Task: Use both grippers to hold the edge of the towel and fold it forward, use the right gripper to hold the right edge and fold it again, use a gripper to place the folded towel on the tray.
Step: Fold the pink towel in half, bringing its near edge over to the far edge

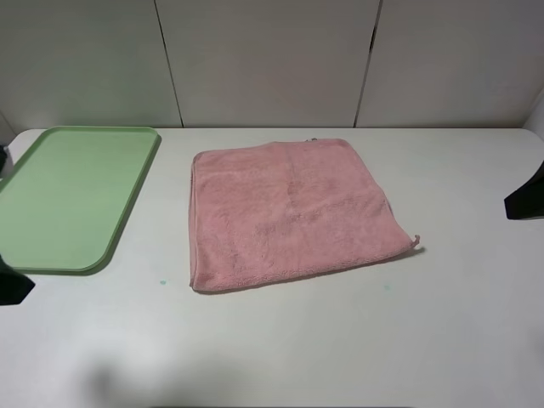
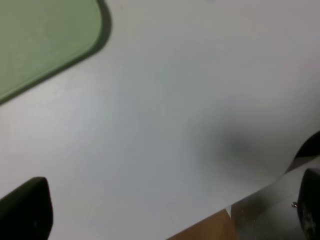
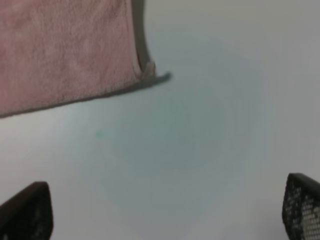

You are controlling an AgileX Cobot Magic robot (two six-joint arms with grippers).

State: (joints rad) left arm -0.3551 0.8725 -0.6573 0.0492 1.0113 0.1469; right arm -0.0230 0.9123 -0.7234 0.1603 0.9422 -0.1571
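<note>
- left gripper [image 2: 167,205]: jaws spread wide with nothing between them; only bare table [image 2: 165,110] under them; its wrist cam catches a rounded corner of the tray [image 2: 45,40], well apart from the fingers
- right gripper [image 3: 164,207]: same deal, jaws wide apart and gripping nothing; it sits over bare table near the towel [image 3: 60,50] corner that has the loop tag [image 3: 150,67]; not touching the cloth
- in the high view the arms barely peek in as dark shapes; the left one is at the lower left edge of the frame, just below the tray's near corner; the right one is at the right edge, about mid-height
- towel is pink and fluffy, spread flat in the middle of the frame, slightly turned; the loop tag pokes out at its lower right corner
- tray is light green, lying flat in the upper left of the frame; it's beside the towel with a strip of table between them
- two tiny greenish specks [image 1: 161,281] on the table; one is off the towel's lower left corner, the other below its lower right part
</note>
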